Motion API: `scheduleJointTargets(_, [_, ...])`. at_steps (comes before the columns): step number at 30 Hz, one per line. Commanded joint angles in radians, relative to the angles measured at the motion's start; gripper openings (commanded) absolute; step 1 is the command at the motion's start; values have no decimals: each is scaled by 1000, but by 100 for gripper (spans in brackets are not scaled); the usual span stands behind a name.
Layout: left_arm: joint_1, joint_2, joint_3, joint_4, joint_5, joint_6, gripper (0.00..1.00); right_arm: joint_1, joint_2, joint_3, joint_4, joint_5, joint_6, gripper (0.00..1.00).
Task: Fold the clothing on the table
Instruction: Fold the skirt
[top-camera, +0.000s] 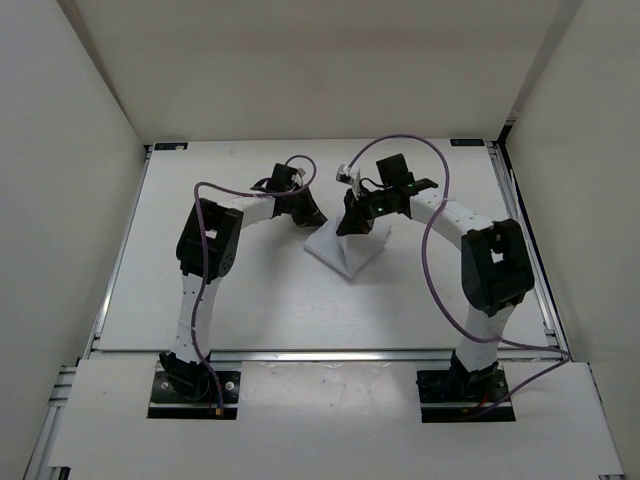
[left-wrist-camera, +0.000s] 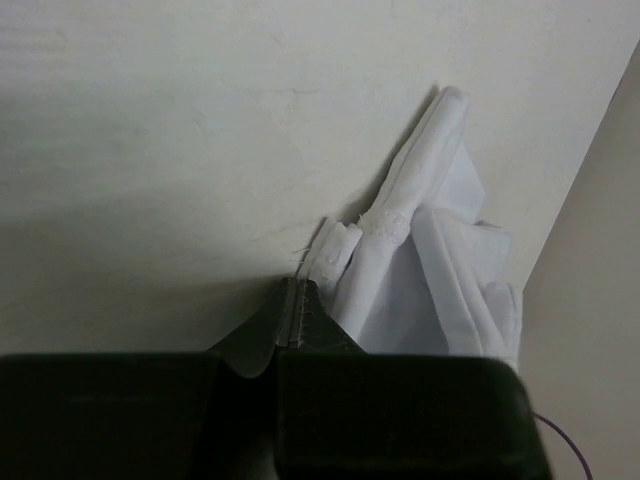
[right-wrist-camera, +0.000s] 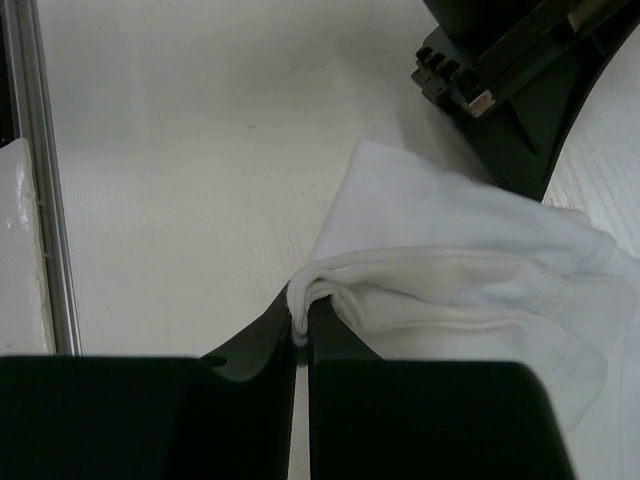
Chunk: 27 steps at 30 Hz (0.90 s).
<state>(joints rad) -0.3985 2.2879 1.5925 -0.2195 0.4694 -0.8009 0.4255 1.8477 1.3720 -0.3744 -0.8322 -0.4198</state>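
Overlooks the whole counter (top-camera: 250, 300) from high behind its near edge. Peers close past left pincer (left-wrist-camera: 291, 300) and right pincer (right-wrist-camera: 303, 322), sharing the clothing (right-wrist-camera: 450, 240).

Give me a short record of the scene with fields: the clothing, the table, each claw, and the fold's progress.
clothing: white fabric, bunched, partly lifted between the two arms
table: matte white, bare around the clothing
right claw: shut, pinching the clothing's hem
left claw: shut, tip at the clothing's edge; whether it is gripping is unclear
fold: not yet flat or neat
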Motion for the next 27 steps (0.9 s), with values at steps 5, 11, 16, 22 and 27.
scheduleJointTargets(5, [-56, -28, -117, 9, -11, -40, 0, 76, 54, 101, 22, 21, 1, 0])
scheduleJointTargets(11, [-45, -18, -131, 25, 12, -41, 0, 177, 105, 90, -52, 39, -82, 5])
scheduleJointTargets(16, [-42, 4, -129, 54, 44, -44, 0, 199, 105, 39, -26, 90, -21, 70])
scheduleJointTargets(22, [-25, -16, -152, 94, 58, -53, 0, 84, 16, 162, 44, 82, 150, 96])
scheduleJointTargets(27, [24, -39, -100, 65, 51, -6, 0, -2, -152, 28, 150, 105, 154, 99])
